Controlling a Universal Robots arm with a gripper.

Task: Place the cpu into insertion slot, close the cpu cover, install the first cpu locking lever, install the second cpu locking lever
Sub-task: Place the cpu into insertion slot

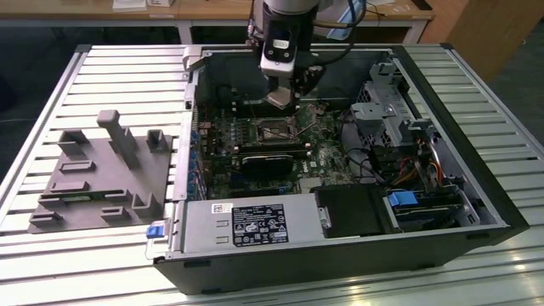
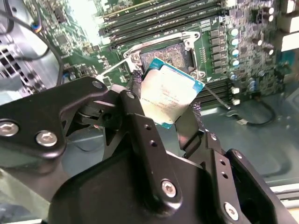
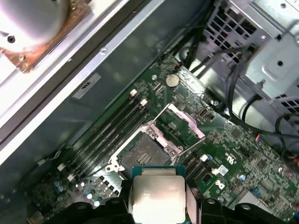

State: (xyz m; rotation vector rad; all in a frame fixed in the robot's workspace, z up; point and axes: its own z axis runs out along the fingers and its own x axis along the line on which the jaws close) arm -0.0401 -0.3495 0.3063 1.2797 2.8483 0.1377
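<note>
Silver square cpu (image 2: 170, 93) pinched by end effector (image 2: 164, 105).

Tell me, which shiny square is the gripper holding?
The cpu, the pale chip in the gripper; the insertion slot and open cpu cover sit on the board.

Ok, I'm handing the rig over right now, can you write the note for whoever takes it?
Tool: shut on the small flat square silver-beige cpu, held above the green motherboard.
Square, silver-rimmed, dark-centred insertion slot: empty, below the chip, apart from it.
Thin silver framed cpu cover: flipped open beside the slot.
Done: cpu is in the grasp, over the slot.
Left: all four steps; nothing seated, closed or locked yet.
</note>
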